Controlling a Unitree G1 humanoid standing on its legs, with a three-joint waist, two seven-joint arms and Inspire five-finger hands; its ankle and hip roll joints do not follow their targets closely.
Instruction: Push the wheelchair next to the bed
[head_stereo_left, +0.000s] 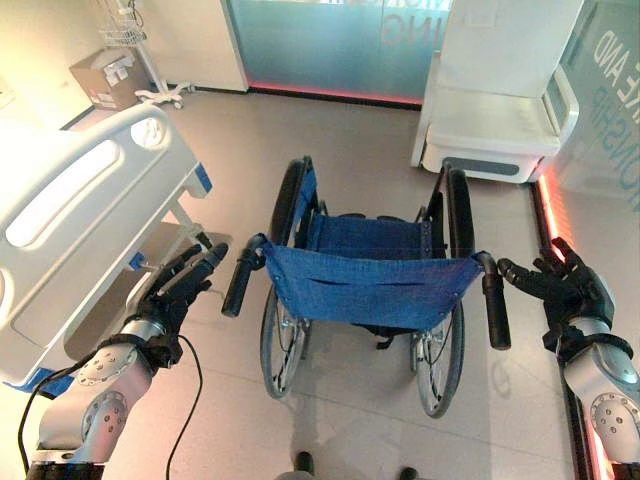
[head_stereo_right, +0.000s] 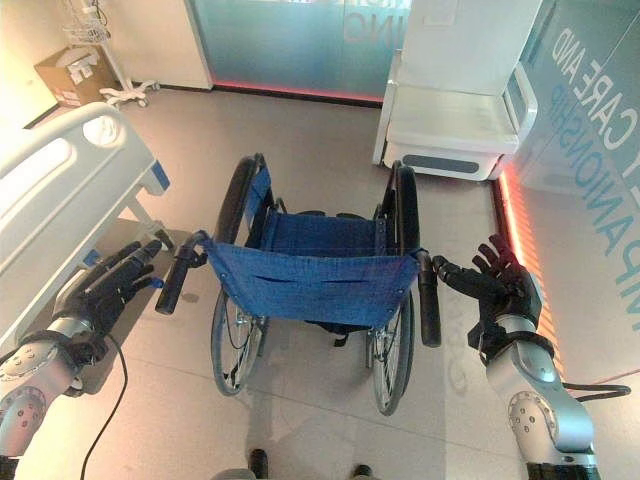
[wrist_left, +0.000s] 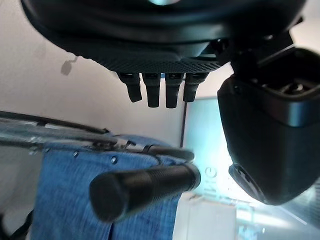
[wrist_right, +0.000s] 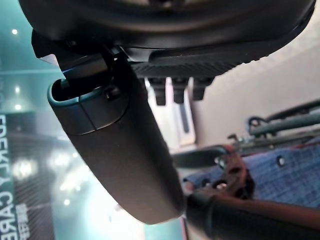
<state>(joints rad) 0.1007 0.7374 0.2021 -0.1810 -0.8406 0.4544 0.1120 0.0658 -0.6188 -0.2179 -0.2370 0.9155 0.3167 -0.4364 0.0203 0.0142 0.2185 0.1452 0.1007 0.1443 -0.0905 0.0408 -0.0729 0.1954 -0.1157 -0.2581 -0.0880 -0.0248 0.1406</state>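
The wheelchair (head_stereo_left: 365, 290) stood on the floor in front of the robot, its back toward the camera, with the bed (head_stereo_left: 75, 215) off to its left and apart from it. Both hands were spread and held nothing: the left hand (head_stereo_left: 178, 290) hung just beside the left push handle (head_stereo_left: 238, 282), the right hand (head_stereo_left: 560, 285) just beside the right push handle (head_stereo_left: 495, 308). If only one hand closed on its handle, the chair would likely swerve; a steep turn leftward could knock a wheel against the bed frame.
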